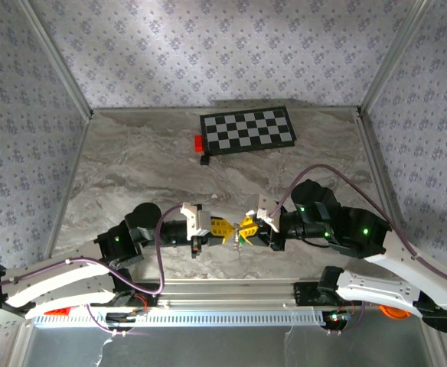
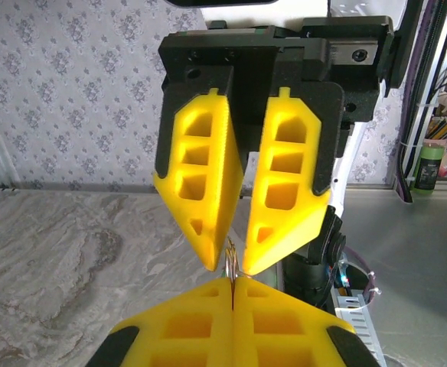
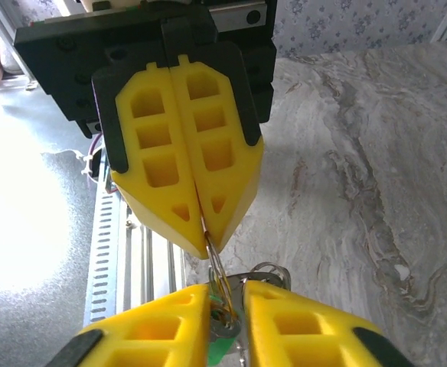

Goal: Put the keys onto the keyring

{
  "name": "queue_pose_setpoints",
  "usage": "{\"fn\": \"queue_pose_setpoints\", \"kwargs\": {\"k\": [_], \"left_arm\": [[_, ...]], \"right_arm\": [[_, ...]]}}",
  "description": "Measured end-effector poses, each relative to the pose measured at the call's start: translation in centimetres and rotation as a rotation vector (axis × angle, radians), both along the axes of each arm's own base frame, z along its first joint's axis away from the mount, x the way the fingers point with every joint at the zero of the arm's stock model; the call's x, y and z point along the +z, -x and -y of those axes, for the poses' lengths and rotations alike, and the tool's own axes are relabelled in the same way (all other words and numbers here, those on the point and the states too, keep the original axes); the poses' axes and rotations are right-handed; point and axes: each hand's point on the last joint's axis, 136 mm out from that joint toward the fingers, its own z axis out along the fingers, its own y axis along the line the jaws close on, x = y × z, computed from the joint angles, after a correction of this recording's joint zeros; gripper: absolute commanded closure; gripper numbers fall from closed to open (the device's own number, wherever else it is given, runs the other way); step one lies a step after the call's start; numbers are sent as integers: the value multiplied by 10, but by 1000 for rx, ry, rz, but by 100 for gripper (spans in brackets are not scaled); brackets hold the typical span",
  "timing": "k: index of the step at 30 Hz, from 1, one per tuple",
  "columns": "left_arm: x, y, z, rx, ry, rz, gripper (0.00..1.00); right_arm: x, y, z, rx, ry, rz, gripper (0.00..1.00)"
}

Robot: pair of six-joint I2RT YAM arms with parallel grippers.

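Evidently we hold the keyring (image 3: 216, 269) off the bench (image 1: 132, 176), well nearer than the checkerboard (image 1: 248, 130): left fingers (image 3: 162, 153) closed on its wire, right fingers (image 3: 170, 329) narrowly parted around it, grip unclear; any tug could slip the thin wire out

Wire: the keyring (image 3: 217, 277), top end swallowed by the pressed-together pads of the left gripper (image 3: 203, 233), lower end lost between the fingers of the right gripper (image 3: 227, 290).
Tag: the green tag (image 3: 222, 353), wedged low between the right fingers, cut by the bottom edge.
Loop: a metal loop (image 3: 265, 269), half hidden behind a right finger; what it belongs to cannot be told.
Right grip: pads apart around the metal; whether they pinch it is unclear.
Top view: ring and tag a mere speck, too small to read.
Arms: left arm (image 1: 55, 280) cropped at the left edge there, right arm (image 1: 415, 266) at the right.
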Motion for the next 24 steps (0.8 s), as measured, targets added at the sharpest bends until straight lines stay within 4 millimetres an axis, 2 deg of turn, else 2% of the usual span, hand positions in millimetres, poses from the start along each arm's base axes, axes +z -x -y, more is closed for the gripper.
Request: {"fn": "queue_pose_setpoints", "kwargs": {"k": [3,24], "left_arm": [[-1,0,0,0,-1,0,100],[2,6,-4,-24,12,4,100]], "right_arm": [[0,0,0,-1,-3,-10,90],[-12,1,2,6,3,-34,90]]}}
